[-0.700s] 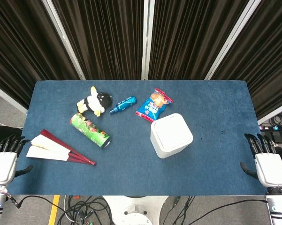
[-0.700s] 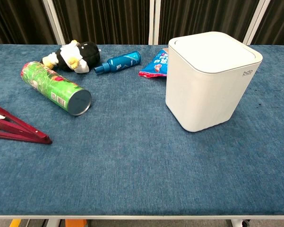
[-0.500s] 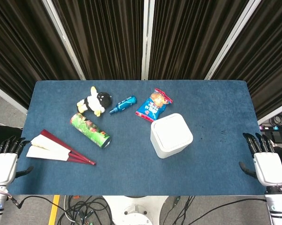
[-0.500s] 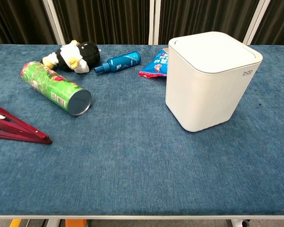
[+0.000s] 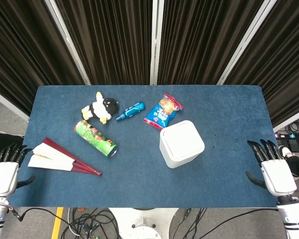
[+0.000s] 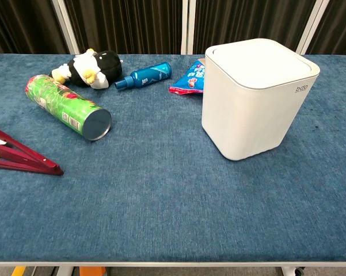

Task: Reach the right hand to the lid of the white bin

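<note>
Bin (image 5: 181, 144): upright on the blue tabletop (image 5: 229, 114), right of center, just in front of a snack bag (image 5: 162, 111).
Lid (image 6: 259, 62): on, untouched.
Right hand (image 5: 275, 171): fingers apart, empty, at the tabletop's right edge, well apart from the bin.
Left hand (image 5: 4, 172): fingers apart, empty, at the left edge near a fan (image 5: 54, 158).

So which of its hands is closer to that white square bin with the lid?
The right hand, at the table's near right edge, well apart from the white square bin but closer to it. The left hand sits off the opposite edge, much farther away.
</note>
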Robot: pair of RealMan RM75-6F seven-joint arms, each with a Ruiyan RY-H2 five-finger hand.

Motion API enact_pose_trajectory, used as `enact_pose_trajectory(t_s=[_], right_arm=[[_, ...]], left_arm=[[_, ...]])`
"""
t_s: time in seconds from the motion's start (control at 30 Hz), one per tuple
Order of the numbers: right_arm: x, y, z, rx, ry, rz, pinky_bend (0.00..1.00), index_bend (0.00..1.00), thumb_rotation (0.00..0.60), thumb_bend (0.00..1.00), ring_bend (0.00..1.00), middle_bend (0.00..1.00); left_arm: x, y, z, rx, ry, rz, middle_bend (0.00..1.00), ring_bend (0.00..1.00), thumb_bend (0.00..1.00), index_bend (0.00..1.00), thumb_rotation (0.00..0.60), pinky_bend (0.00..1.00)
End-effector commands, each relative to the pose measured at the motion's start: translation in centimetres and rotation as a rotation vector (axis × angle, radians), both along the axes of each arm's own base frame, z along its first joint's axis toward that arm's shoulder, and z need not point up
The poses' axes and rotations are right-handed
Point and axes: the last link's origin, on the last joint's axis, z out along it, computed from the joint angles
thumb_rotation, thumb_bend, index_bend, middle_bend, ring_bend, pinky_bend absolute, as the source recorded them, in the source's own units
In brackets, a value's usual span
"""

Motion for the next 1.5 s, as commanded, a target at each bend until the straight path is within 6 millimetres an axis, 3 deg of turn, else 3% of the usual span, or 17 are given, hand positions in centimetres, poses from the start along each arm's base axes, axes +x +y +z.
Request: enact_pose_trajectory(t_s=[0.03,0.2,0.4,0.7,1.07,1.23,1.37,1.5], right_arm=[[2.7,-1.8,0.1,0.050,-0.013,0.100,0.00,0.11,0.600,0.16,0.00,0.19],[6.7,-4.4,-0.6,0.127,0.001,0.231,0.00,0.24,0.600,0.17,0.00,0.24],[9.6,-6.2,-2.7,0.227,0.057,0.286,0.00,0.27,0.600,0.17,0.00,0.27],[11.2,-7.7,-6.3,0.328,0.080,0.294,0.00,0.29,0.600,0.17,0.00,0.28],[11.2,-7.7,-8.9,0.414,0.140,0.262,0.00,0.32,0.600,0.18,0.00,0.33],[11.7,-7.7,-7.9,0.329,0.090,0.284,0.00,0.32,0.600,0.18,0.00,0.32],[11.3,-7.8,-5.8,0.199,0.034,0.294,0.00,0.31,0.600,0.18,0.00,0.29],[10.0,-7.9,-3.7,0.045,0.010,0.259,0.00,0.20,0.600,0.20,0.00,0.24]], left_arm=[[0.0,0.1,-0.1,0.000,-0.001,-0.001,0.17,0.06,0.00,0.23,0.600,0.13],[-0.2,0.1,-0.2,-0.009,-0.008,0.002,0.17,0.06,0.00,0.23,0.600,0.13],[-0.5,-0.1,-0.1,-0.012,-0.017,0.012,0.17,0.06,0.00,0.23,0.600,0.13],[-0.8,-0.3,-0.3,-0.022,-0.027,0.024,0.17,0.06,0.00,0.23,0.600,0.13],[-1.1,-0.5,-0.4,-0.024,-0.043,0.030,0.17,0.06,0.00,0.23,0.600,0.13],[-1.2,-0.5,-0.3,-0.020,-0.044,0.028,0.17,0.06,0.00,0.23,0.600,0.13],[-1.1,-0.5,-0.2,-0.012,-0.046,0.018,0.17,0.06,0.00,0.23,0.600,0.13],[-1.0,-0.3,-0.2,-0.014,-0.047,0.010,0.17,0.06,0.00,0.23,0.600,0.13]])
